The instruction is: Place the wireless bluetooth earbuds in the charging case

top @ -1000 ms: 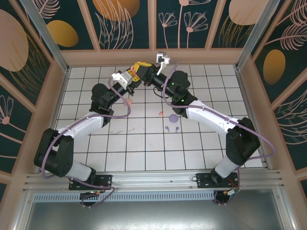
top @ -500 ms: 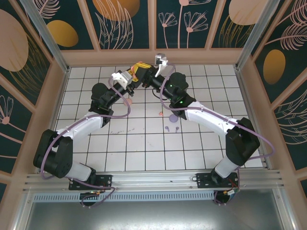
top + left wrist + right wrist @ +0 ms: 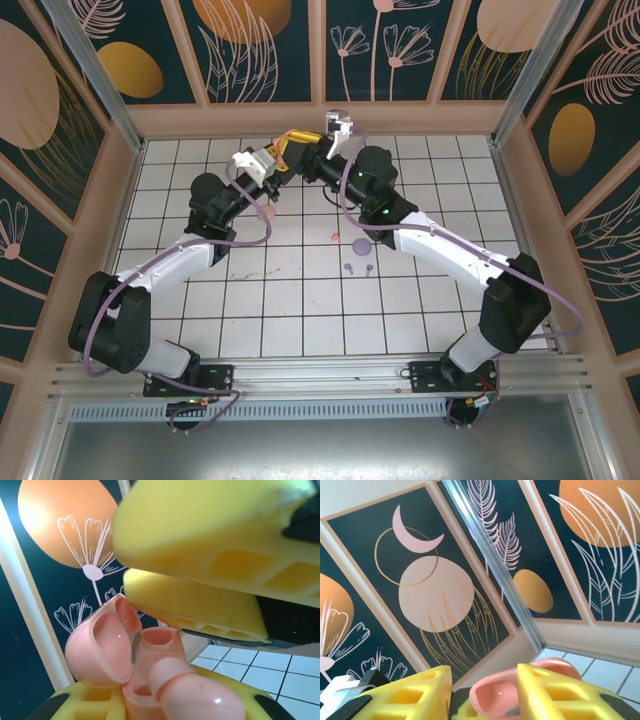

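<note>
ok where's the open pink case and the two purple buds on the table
pink case (image 3: pixel 100 647), left wrist view, inside of its open lid
left purple bud (image 3: pixel 348 268), top external view, its middle
right purple bud (image 3: pixel 368 268), top external view, its middle

A robotics lab test cell, not a home: a white grid-tiled table (image 3: pixel 300 310) boxed in by aluminium posts (image 3: pixel 95 75) and printed botanical wall panels (image 3: pixel 260 60), with two robot arms (image 3: pixel 190 255) bolted to a metal rail (image 3: pixel 320 378) at its near edge
</note>
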